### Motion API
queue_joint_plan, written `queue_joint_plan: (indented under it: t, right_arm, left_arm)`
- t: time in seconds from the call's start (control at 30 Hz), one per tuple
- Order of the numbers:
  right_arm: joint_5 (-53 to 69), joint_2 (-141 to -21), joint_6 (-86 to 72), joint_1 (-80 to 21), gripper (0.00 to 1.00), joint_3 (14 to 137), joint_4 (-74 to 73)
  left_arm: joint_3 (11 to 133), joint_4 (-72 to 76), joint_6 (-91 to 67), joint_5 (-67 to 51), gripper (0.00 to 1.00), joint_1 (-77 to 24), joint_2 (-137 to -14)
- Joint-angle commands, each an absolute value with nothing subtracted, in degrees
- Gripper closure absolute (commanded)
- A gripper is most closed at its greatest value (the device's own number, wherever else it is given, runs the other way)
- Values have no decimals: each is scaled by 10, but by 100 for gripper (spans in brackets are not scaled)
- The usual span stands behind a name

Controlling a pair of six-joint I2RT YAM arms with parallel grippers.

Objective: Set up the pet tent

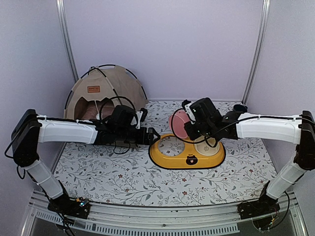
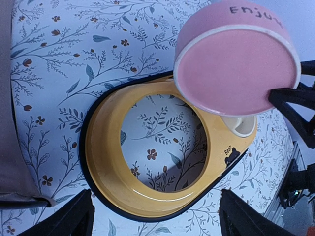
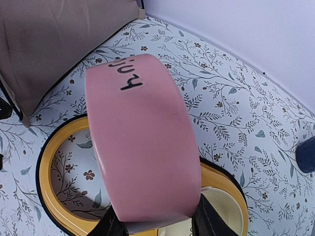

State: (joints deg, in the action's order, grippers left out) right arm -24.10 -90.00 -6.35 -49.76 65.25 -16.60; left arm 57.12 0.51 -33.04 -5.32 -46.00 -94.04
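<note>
The tent (image 1: 106,91) stands at the back left, apparently set up. My right gripper (image 1: 191,127) pinches the pink bowl (image 2: 236,64), tilted above the yellow stand (image 1: 167,160), while the left gripper (image 2: 155,199) hovers with jaws spread at the stand's left end. Next, I judge, I must level the bowl and lower it into the empty ring.

The table (image 1: 98,177) is covered by a white cloth printed with leafy sprigs. 3 things rest on it: a dark blue cup in the far right corner, a tan tent (image 1: 106,86) in the far left corner and a yellow oval bowl stand (image 1: 162,160) near the middle, not touching the tent.

Pet tent (image 1: 109,81) doorway partly behind the left arm (image 1: 69,132).
</note>
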Motion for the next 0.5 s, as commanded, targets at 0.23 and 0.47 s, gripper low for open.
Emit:
queue_joint_plan:
  t: [0.23,0.47]
  right_arm:
    - [-352,-974,-27,-536,95,737,-215]
    - [-353,-996,-16,-541,83,753,-242]
  left_arm:
    - [555,0,-322,-58,12,-450,-918]
    - [548,1,-322,-72,12,-451,-922]
